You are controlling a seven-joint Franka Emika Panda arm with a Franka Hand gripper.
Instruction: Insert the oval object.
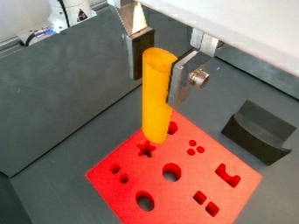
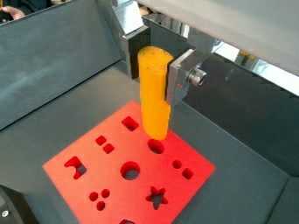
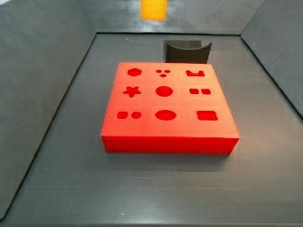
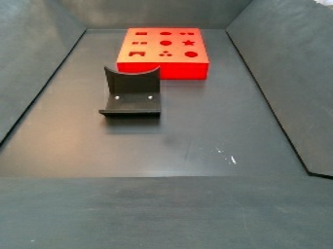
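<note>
My gripper (image 1: 159, 66) is shut on the upper part of the oval object (image 1: 156, 101), a long yellow-orange peg that hangs upright from the fingers. It shows the same way in both wrist views: gripper (image 2: 156, 68), peg (image 2: 155, 101). The peg's lower end hangs well above the red block (image 1: 176, 175) with shaped holes, also seen in a wrist view (image 2: 128, 166). In a side view only the peg's lower end (image 3: 154, 9) shows, above the far side of the red block (image 3: 166, 106). An oval hole (image 3: 166, 114) lies in the block's near row.
The dark grey curved holder (image 3: 185, 50) stands empty behind the block; it also shows in a side view (image 4: 131, 92) and in a wrist view (image 1: 260, 131). Dark sloping walls (image 3: 59, 106) ring the grey floor (image 4: 196, 146).
</note>
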